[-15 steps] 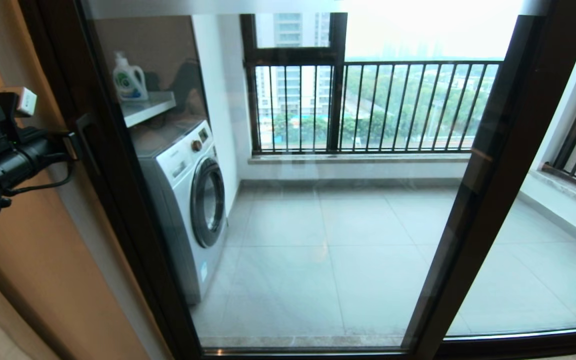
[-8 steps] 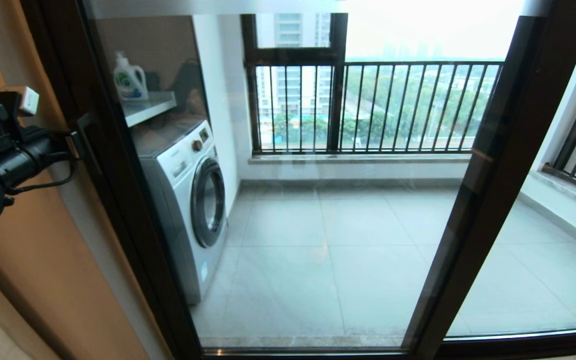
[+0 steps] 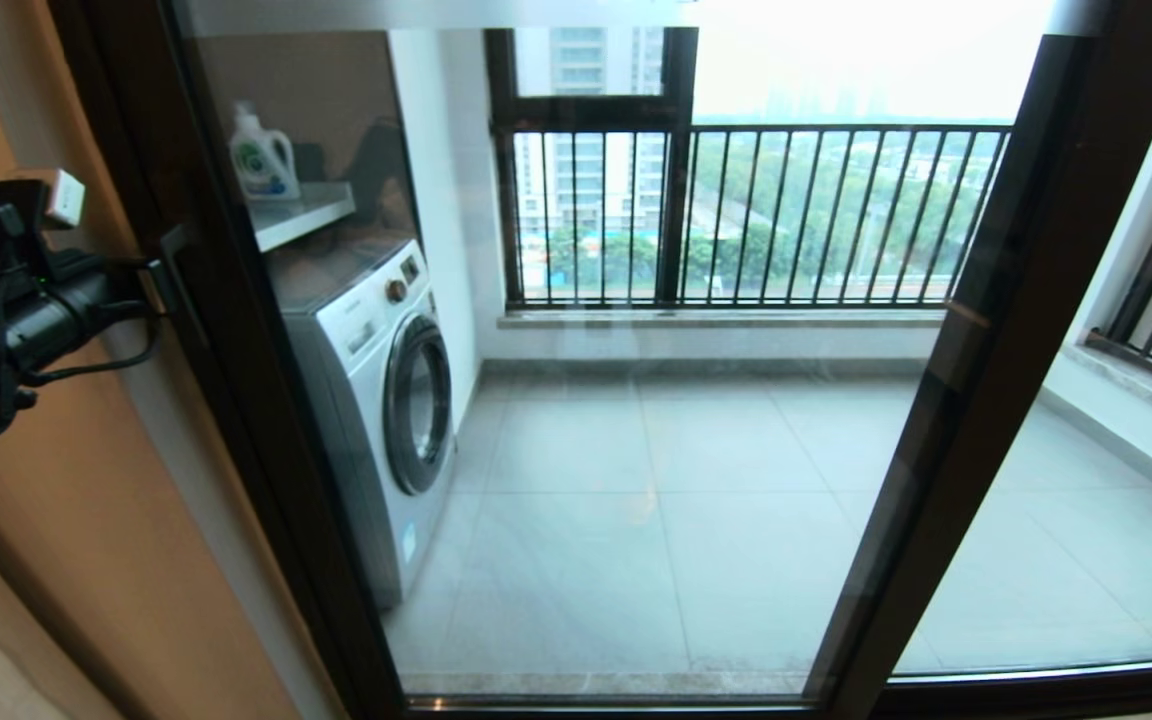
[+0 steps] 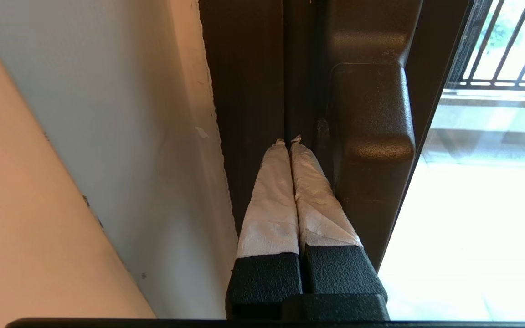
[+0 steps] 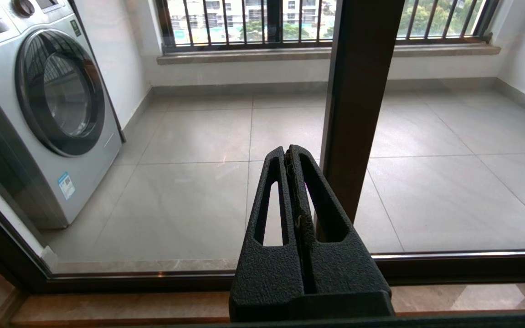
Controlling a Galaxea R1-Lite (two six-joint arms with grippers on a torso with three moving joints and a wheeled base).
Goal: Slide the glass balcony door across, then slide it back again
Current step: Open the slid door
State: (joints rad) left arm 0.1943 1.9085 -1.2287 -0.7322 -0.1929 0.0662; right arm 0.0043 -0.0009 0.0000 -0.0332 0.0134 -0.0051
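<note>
The glass balcony door (image 3: pixel 636 450) fills the head view, a clear pane in a dark brown frame. Its left stile (image 3: pixel 226 330) stands close to the wall and carries a small dark handle (image 3: pixel 171 265). My left gripper (image 3: pixel 141 285) is shut, and its tape-wrapped fingertips (image 4: pixel 289 141) press into the frame groove right beside the handle (image 4: pixel 372 132), with nothing held between them. My right gripper (image 5: pixel 288 152) is shut on nothing, low in front of the glass near a brown stile (image 5: pixel 358 114); it is out of the head view.
A beige wall (image 3: pixel 86 520) runs along the left next to my arm. Behind the glass are a washing machine (image 3: pixel 386 400), a shelf with a detergent bottle (image 3: pixel 258 155) and a window with black railing bars (image 3: pixel 756 215). A second dark-framed glass panel (image 3: pixel 1086 500) lies to the right.
My left gripper has edged slightly to the right and up at the handle. The door's left stile has shifted only a little to the right.
</note>
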